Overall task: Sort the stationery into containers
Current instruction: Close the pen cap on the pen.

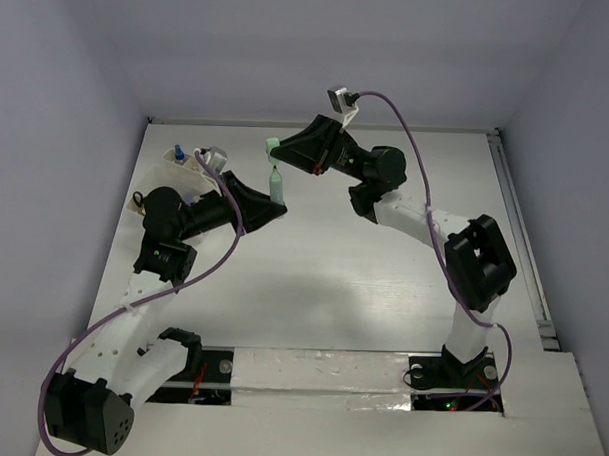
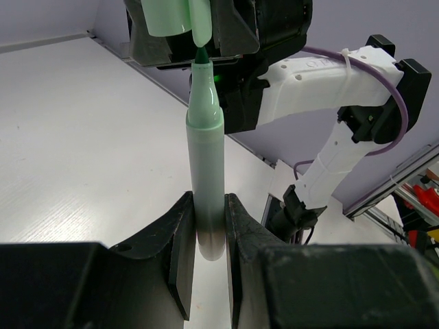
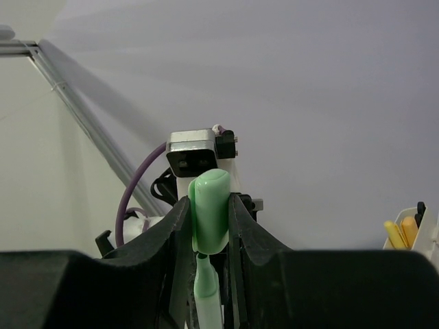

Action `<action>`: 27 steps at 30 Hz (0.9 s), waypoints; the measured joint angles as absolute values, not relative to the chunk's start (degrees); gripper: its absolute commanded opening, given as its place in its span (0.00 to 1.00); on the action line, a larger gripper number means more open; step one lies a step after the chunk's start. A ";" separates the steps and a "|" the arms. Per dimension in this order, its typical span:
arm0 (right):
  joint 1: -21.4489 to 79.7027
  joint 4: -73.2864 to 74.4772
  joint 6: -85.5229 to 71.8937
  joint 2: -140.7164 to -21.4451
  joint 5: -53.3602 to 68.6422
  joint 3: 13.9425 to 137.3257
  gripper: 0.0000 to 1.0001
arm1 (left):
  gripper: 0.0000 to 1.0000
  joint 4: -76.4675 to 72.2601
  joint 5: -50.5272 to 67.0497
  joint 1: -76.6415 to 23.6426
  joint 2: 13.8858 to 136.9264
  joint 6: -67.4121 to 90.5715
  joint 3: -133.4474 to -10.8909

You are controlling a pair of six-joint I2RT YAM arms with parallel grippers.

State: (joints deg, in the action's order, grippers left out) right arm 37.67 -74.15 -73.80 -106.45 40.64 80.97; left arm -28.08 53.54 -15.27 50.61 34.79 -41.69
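My left gripper is shut on the lower barrel of a pale green marker and holds it upright above the table. In the left wrist view the marker stands between the jaws, its dark green tip bare. My right gripper is shut on the marker's green cap, just above the tip. In the right wrist view the cap sits between the jaws, the marker right below it. An off-white bin with a blue-capped pen stands at the far left.
In the right wrist view a bin at the right edge holds yellow and orange pieces. A rail runs along the table's right side. The walls stand close behind.
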 measured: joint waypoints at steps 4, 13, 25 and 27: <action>38.30 -74.15 -73.47 -106.50 40.62 80.97 0.00 | 0.00 -28.05 53.52 -15.27 50.78 34.79 -41.69; 39.11 -74.17 -73.30 -106.50 40.56 80.05 0.00 | 0.00 -26.52 52.29 -15.27 50.87 33.56 -41.69; 39.24 -74.22 -74.43 -106.50 40.51 78.56 0.00 | 0.00 -26.09 50.52 -15.27 49.41 33.21 -41.69; 39.42 -74.24 -74.78 -106.50 40.42 78.56 0.00 | 0.00 -26.30 50.52 -15.27 49.41 33.52 -41.69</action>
State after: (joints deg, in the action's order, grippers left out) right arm 39.42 -74.24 -74.78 -106.50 40.42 78.56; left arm -26.30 50.52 -15.27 49.41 33.52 -41.69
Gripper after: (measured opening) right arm 0.282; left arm 0.150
